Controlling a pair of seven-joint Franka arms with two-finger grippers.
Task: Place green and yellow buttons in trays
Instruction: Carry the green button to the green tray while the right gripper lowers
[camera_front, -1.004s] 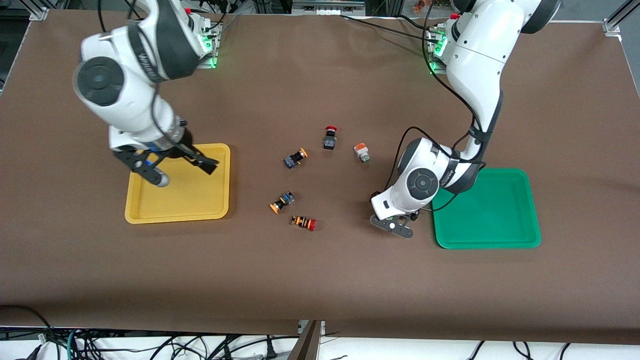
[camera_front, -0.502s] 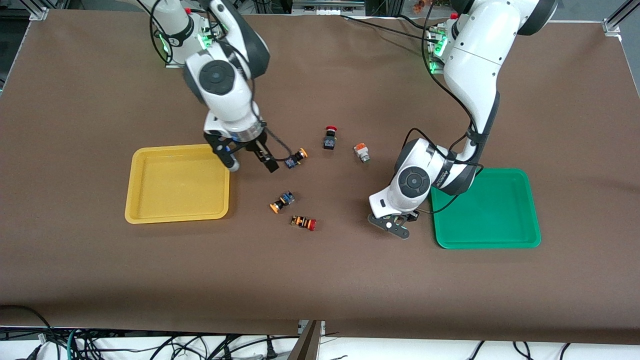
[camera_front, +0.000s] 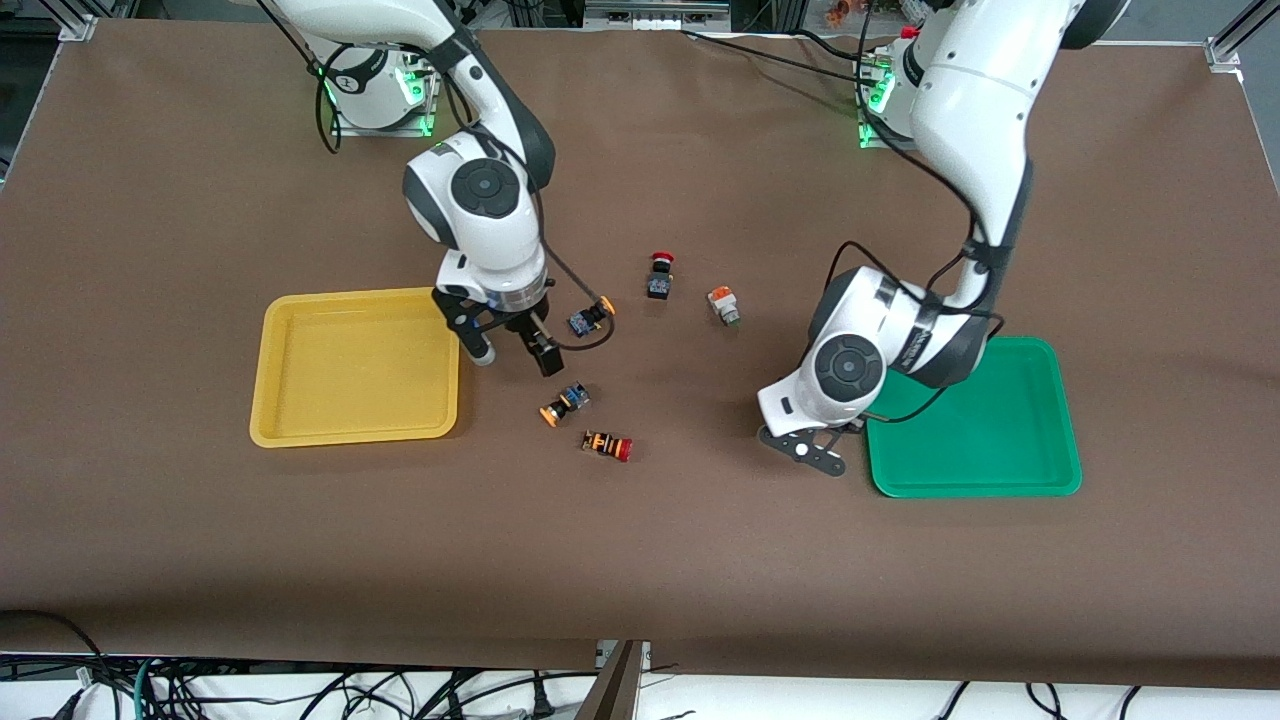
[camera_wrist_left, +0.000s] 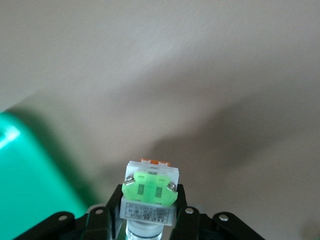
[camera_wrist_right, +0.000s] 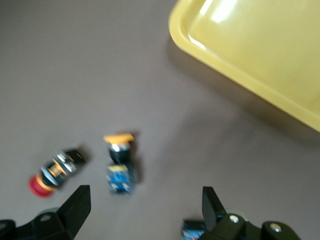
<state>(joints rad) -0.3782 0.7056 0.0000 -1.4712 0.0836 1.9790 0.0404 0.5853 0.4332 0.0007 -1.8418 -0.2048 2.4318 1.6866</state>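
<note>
My left gripper (camera_wrist_left: 150, 202) is shut on a silver-white button with a light-green block (camera_wrist_left: 150, 189). In the front view this gripper (camera_front: 815, 455) sits just beside the green tray (camera_front: 1050, 420), and the arm hides the button. My right gripper (camera_front: 515, 355) hangs open and holds nothing, between the yellow tray (camera_front: 300, 400) and two black-and-blue buttons with orange-yellow caps (camera_front: 590, 318) (camera_front: 565, 402). The right wrist view shows one such button (camera_wrist_right: 120, 162) ahead of the open right gripper (camera_wrist_right: 146, 200). A silver-white button with an orange block (camera_front: 723, 305) lies mid-table.
A black button with a red mushroom cap (camera_front: 660, 275) stands beside the orange-block button. An orange-striped black button with a red cap (camera_front: 607, 445) lies nearer the front camera than the yellow-capped ones. Both trays hold nothing.
The right arm swung from over the yellow tray to the yellow-capped buttons, gripper still open. The left gripper closed on the green-block button and shifted slightly toward the green tray.
</note>
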